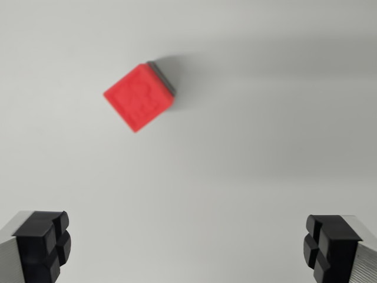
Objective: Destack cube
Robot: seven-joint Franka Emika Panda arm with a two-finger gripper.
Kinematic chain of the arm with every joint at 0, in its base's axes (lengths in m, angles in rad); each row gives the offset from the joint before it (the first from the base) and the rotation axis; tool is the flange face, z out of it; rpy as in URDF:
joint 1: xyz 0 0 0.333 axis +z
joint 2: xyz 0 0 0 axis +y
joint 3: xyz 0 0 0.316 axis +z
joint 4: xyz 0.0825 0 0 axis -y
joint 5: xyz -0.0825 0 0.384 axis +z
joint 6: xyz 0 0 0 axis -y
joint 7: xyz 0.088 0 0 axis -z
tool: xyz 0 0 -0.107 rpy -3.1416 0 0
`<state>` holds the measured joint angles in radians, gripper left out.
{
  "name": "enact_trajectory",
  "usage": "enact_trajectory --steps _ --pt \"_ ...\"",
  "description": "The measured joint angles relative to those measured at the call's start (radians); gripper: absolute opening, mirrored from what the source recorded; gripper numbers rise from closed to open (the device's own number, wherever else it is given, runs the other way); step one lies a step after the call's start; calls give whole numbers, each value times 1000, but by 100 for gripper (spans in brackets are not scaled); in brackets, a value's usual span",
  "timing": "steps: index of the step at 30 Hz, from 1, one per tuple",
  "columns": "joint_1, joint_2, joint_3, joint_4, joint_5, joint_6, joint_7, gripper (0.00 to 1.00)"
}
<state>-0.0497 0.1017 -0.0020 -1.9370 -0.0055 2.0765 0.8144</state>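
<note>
A plain, pale grey matte tabletop [247, 177] fills the wrist view. The bare surface between the claw and the stack is crossed only by soft, broad shadow bands, the darkest lying to the wrist view's right of the stack.

A bright red, blurred cube with a faintly mottled top face [139, 97] is seen in the upper left part of the view, turned so that its corners point roughly up, down and sideways. Along its upper right edge a thin strip of a dark grey block [165, 78] is exposed; the red cube is stacked on it and covers it almost fully, so the lower block's shape cannot be made out further.

The gripper [188, 244] is held high above the table, looking straight down, with the stack well apart from it and off toward the wrist view's left. Its two black, notched finger pads [44, 244] on silver metal bodies are spread wide at the lower corners, nothing being held between them.
</note>
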Motion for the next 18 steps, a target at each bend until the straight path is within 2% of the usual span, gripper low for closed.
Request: enact_trajectory --steps 12,18 --pt "5 39 12 -15 0 47 -112 100" --pt "7 69 23 -23 0 78 -190 100"
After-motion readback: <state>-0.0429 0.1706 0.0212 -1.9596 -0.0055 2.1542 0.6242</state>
